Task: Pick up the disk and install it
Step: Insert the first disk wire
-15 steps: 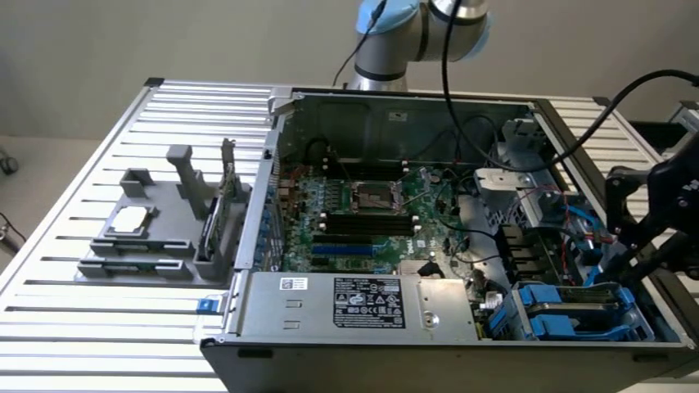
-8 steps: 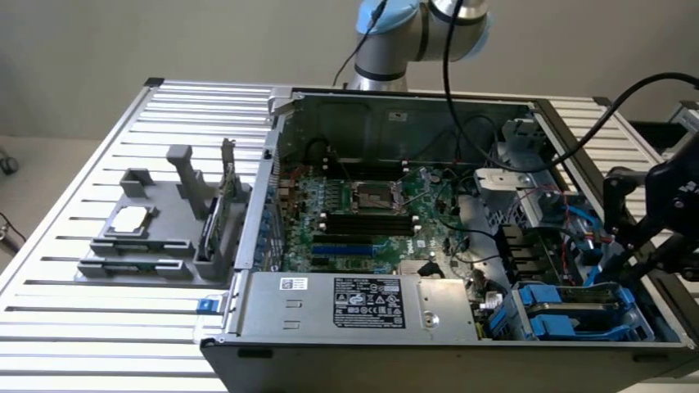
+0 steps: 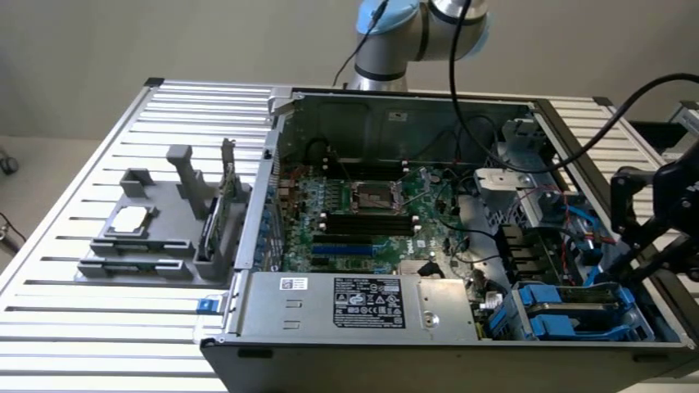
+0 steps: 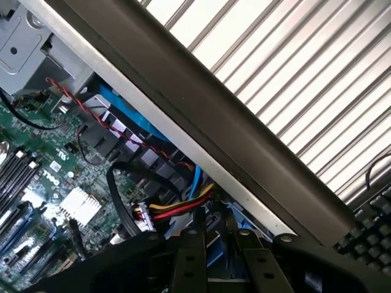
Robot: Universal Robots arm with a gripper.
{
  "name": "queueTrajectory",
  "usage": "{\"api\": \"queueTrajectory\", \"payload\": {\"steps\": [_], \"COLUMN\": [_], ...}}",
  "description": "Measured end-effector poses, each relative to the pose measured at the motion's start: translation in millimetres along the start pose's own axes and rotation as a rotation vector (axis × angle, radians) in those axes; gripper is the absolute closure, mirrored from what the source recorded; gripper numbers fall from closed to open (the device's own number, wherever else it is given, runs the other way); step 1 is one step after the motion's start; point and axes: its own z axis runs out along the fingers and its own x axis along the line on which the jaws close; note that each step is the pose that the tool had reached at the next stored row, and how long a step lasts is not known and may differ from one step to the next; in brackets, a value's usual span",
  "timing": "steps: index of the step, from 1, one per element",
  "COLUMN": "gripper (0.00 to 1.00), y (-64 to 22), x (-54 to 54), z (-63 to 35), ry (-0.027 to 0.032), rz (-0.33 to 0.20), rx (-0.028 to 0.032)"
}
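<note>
A: Status, going from the exterior view's left?
B: Ribbed silver aluminium table (image 3: 65,327) is carrying everything. On the exterior view's left a grey plastic fixture (image 3: 142,246) is sitting on it, small square silver chip (image 3: 129,219) lying flat on the fixture
A: Middle?
B: Open dark metal computer case (image 3: 437,364) is lying on its side, open face up. Green circuit board (image 3: 437,237) is showing inside. Long grey metal box with white sticker (image 3: 361,307) is sitting along the case's near wall. Silver-and-blue robot arm (image 3: 421,33) is reaching over from behind the far wall
A: Where's the disk sitting?
B: Flat silver disk (image 3: 568,307) in its blue plastic carrier is lying in the case's near corner on the exterior view's right, near the grey box, more blue plastic around it
A: Gripper?
B: Black gripper (image 3: 624,268) is hanging at the case's wall on the exterior view's right, tip pointing down just beside the disk. Wrist view is showing blue plastic right at the tip, red, yellow and black wire bundle (image 4: 177,210) running close by
A: Clamped on it or not?
B: Can't tell whether it's gripping the disk or standing open. Can't tell either whether the disk is fully seated
</note>
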Motion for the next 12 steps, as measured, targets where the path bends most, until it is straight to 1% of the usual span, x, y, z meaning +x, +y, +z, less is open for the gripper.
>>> {"api": "queueTrajectory", "payload": {"steps": [4, 10, 11, 12], "gripper": [0.75, 0.75, 0.75, 0.75], "y": [0.2, 4.9, 5.4, 5.4], "x": [-0.1, -3.8, -4.2, -4.2], "z": [1.4, 5.2, 5.9, 6.4], "ry": [0.0066, 0.0103, 0.0112, 0.0132], "rz": [0.033, 0.048, 0.051, 0.055], "rx": [0.0018, 0.0032, 0.0038, 0.0055]}}
